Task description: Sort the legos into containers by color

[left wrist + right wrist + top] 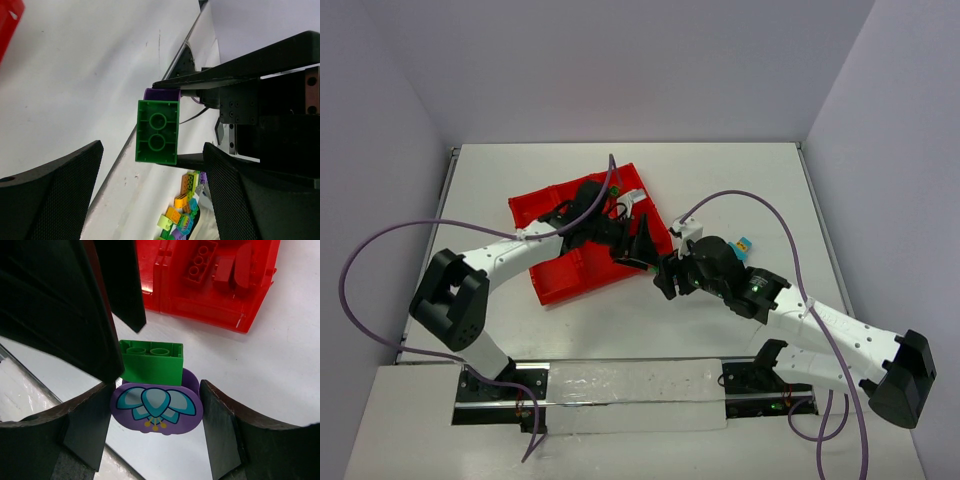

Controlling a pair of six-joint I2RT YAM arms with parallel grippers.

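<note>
Above a white table (720,180), a green lego (151,362) joined to a flower-printed purple piece (157,407) is held just beside the red tray's (552,288) right corner. The right gripper (156,400) pinches the purple piece. The left gripper (153,146) gapes around the green lego without touching it.

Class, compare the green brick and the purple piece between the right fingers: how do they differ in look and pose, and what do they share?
The green brick is plain; the purple piece bears a blue petal print. The brick is boxy with two hollow tubes in its open underside; the purple piece is rounded. From the right wrist, the purple piece sits in front, the brick behind it. They touch, both between the right fingers.
</note>
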